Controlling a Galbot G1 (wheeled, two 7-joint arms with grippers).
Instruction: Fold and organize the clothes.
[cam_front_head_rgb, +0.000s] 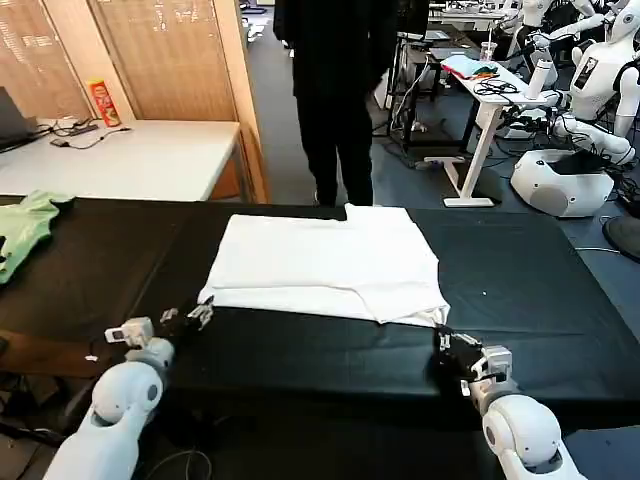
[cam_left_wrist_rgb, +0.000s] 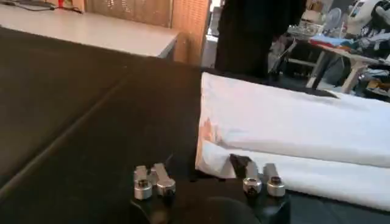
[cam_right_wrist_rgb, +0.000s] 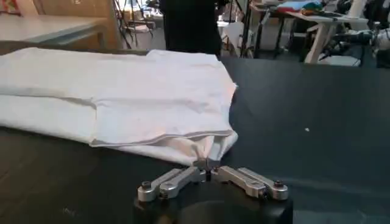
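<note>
White T-shirt (cam_front_head_rgb: 325, 265), partly folded, lies mid-counter (cam_front_head_rgb: 540, 260) with its long axis running left to right. The left gripper (cam_front_head_rgb: 200, 316) sits at the shirt's near-left corner, fingers spread and released, cloth just beyond them. The right gripper (cam_front_head_rgb: 445, 342) has its fingers clenched on the near-right corner. Both arms are equally near. No print or writing on the shirt is readable.
</note>
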